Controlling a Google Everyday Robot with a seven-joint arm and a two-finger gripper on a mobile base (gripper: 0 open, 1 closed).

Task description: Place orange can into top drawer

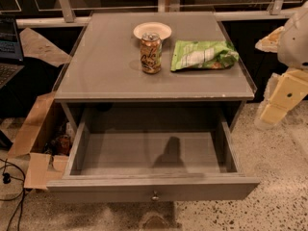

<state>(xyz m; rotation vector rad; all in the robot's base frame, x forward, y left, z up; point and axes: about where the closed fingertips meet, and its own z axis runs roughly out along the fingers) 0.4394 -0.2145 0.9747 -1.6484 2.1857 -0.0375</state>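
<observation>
The orange can (150, 53) stands upright on the grey cabinet top (106, 66), just in front of a small white plate (152, 30) and left of a green snack bag (204, 55). The top drawer (152, 189) is pulled wide open below the cabinet top. Its inside is bare and its round knob (155, 196) sits at the centre of the front panel. My gripper (280, 98), cream-coloured, hangs at the right edge of the view, beside the cabinet's right side. It is well above the drawer opening, far from the can, and holds nothing.
An open cardboard box (36, 143) with clutter stands on the floor left of the drawer. A laptop (8, 47) sits at the far left, with cables (9, 182) on the floor. A railing and dark glass run behind the cabinet. Speckled floor lies to the right.
</observation>
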